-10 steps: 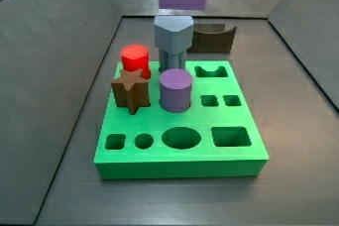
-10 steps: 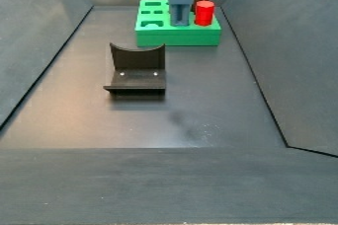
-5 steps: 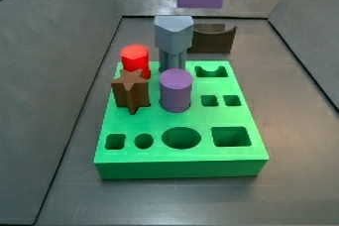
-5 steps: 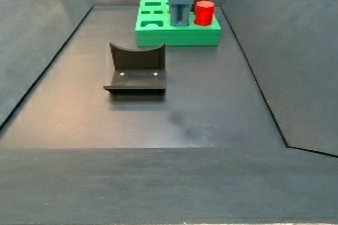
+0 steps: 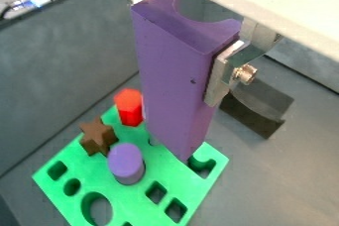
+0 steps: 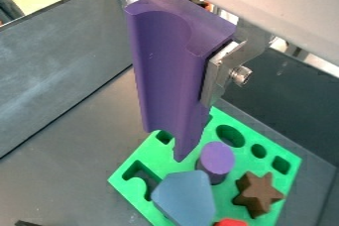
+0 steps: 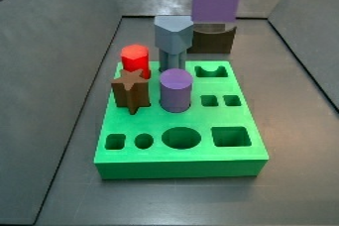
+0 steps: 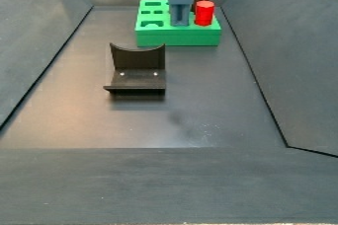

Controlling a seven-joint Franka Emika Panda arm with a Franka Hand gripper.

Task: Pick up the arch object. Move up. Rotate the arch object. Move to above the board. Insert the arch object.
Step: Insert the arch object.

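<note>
Lifted and turned upright: arch object (image 5: 172, 76) clamped in the jaws of the gripper (image 5: 228, 63), hanging over the green board (image 5: 79, 175). Left: lining up with its hole, then inserting.

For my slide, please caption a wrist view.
Gripper holds the purple arch upright above the green board.

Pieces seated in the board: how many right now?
4: red cylinder, brown star, purple cylinder, grey pentagon post. None seems hidden. The tool holds the arch object above the board.
</note>
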